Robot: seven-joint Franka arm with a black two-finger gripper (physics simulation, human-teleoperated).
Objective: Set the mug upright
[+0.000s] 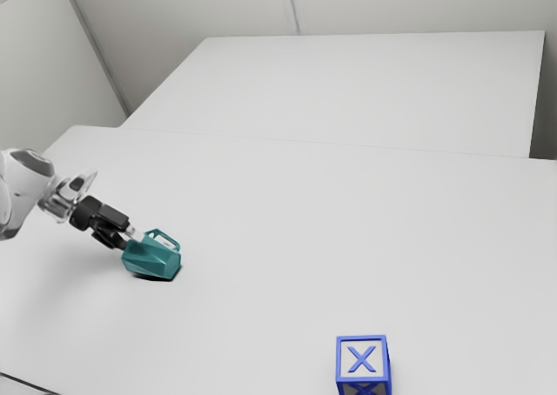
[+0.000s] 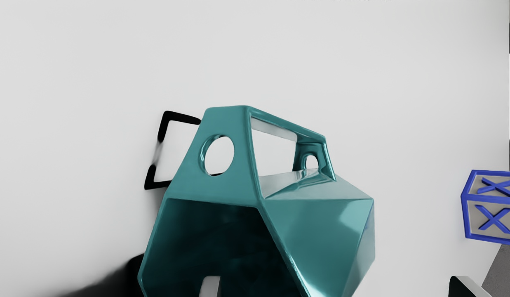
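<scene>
The gripper [image 1: 129,237] is low over the table at the exterior view's left, right beside the teal mug [image 1: 151,259]. The faceted mug lies on its side, its mouth toward the hand and its handle [image 1: 164,236] on the upper side. In the wrist view the gripper [image 2: 336,286] is open, its fingers wide apart. One fingertip [image 2: 210,286] overlaps the dark mouth of the mug [image 2: 320,231]; the other is beyond the mug's outer wall, on the block's side. Whether the first is inside the mouth, I cannot tell.
A blue-edged block marked X [image 1: 361,360] sits near the exterior view's bottom edge, well away from the mug. The white table [image 1: 287,230] extends around both, with another white surface [image 1: 365,86] behind it.
</scene>
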